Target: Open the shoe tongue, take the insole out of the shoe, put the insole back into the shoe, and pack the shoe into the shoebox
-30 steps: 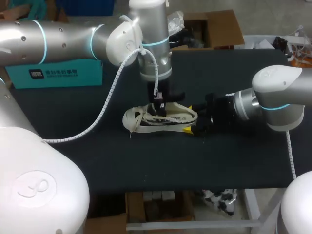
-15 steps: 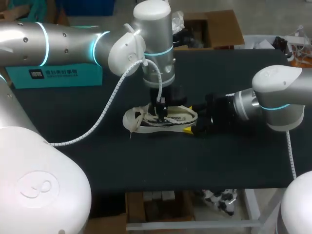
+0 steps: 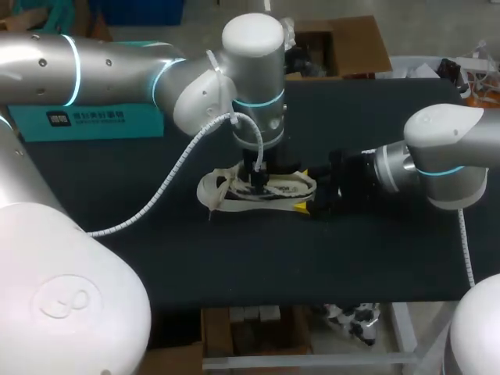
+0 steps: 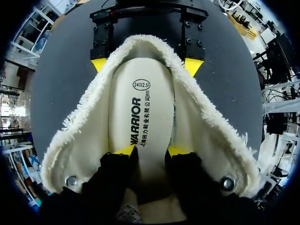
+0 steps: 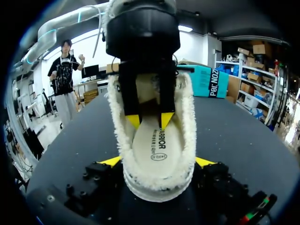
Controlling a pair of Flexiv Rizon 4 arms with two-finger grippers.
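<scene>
Lowered since a second ago, the left hand (image 3: pixel 258 181) now sits inside the shoe (image 3: pixel 219 195), which lies on its sole in the middle of the dark surface (image 3: pixel 234 258). Its fingers are slightly spread, tips down on the insole (image 4: pixel 140 103). The right hand (image 3: pixel 303 191) pinches the shoe's heel from both sides. A teal box (image 3: pixel 86 121) sits farther back on the left.

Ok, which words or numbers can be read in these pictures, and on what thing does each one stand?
"240(2.5)": in an oval on the insole.
"WARRIOR": along the insole, next to the oval.
A line of small characters beside that word: "上海回力鞋业有限公司".
White print on the teal box: too blurred to read.
</scene>
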